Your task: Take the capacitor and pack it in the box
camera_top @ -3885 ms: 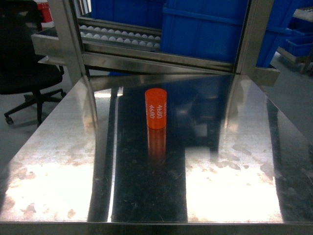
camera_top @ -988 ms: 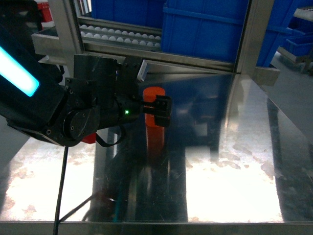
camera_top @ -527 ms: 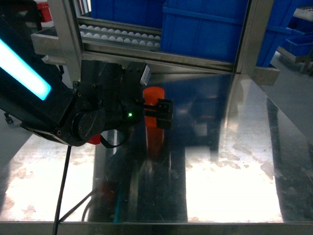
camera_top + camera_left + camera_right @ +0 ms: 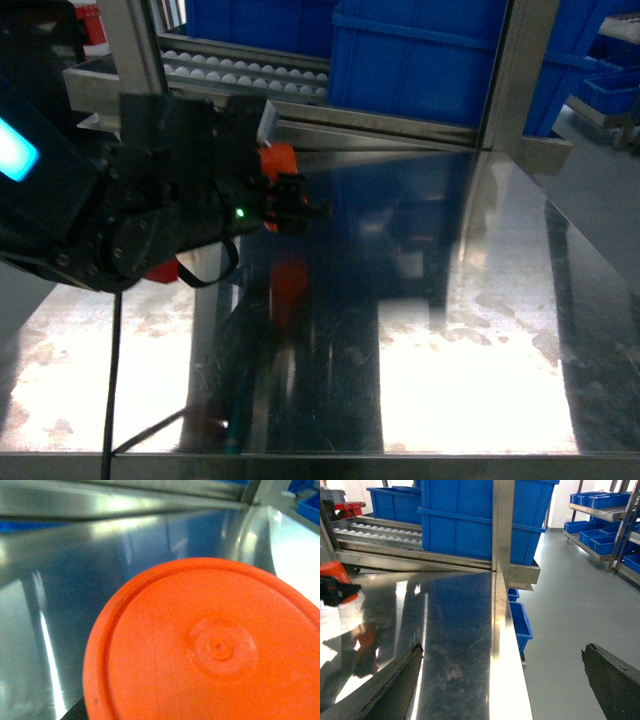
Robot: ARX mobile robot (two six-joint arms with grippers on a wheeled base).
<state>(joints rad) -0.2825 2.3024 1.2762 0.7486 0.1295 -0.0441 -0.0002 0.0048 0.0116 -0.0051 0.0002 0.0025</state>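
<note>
While the left tool (image 4: 290,205) is clamped on the capacitor (image 4: 277,165), the little orange cylinder sits up off the desk (image 4: 480,330), pinched between the black fingers (image 4: 295,200) with only a bit of its top poking out behind the wrist housing. You can see an orange smear of its reflection on the shiny steel below it, so it's clearly in the air and not resting on anything. The left wrist camera is basically staring straight at one flat end of the capacitor (image 4: 210,645), a round orange face with a raised rim and a small dimple in the middle, filling most of the shot, with bare metal behind it.

The left arm (image 4: 120,220) comes in big and dark from the left side, with a green dot lit on the wrist and a cyan light strip further back.

The right tool (image 4: 500,680) is off to the side with its two dark fingers (image 4: 390,685) spread wide apart, nothing between them, hanging over the desk's right edge and the grey floor (image 4: 570,610). From there you can just catch the capacitor (image 4: 332,572) at the far left.

Behind the desk there's a steel frame (image 4: 500,80), a roller track (image 4: 240,70) and large blue bins (image 4: 420,60). Can't spot the box in any view.
</note>
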